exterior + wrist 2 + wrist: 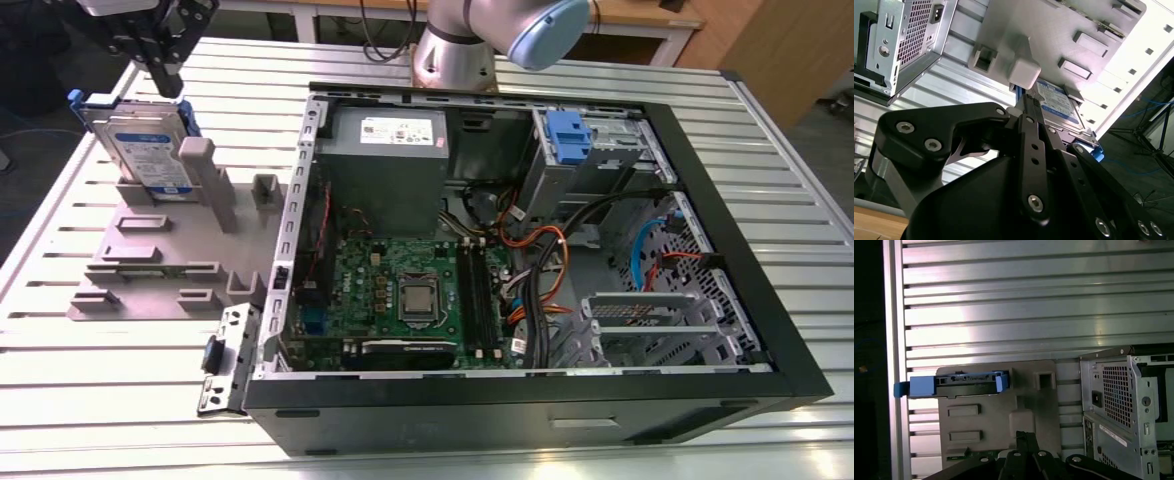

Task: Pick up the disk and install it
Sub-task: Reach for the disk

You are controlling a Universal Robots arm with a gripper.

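I'm hovering the gripper (pixel 166 85) just above the disk (pixel 140 150), jaws pinched together and gripping nothing. The disk is standing on edge in the grey holder (pixel 147 275), at the exterior view's left of the open computer case (pixel 534 405).

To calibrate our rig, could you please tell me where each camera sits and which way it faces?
Exterior view: off the arm, high, looking down on the table, open computer case and grey fixture; the arm's base and gripper show.
Second wrist view: on the arm, looking along the gripper's links at the disk.
First wrist view: on the arm, looking down onto the disk's blue edge; gripper links show.
Shared: all three show the disk standing in the grey fixture.
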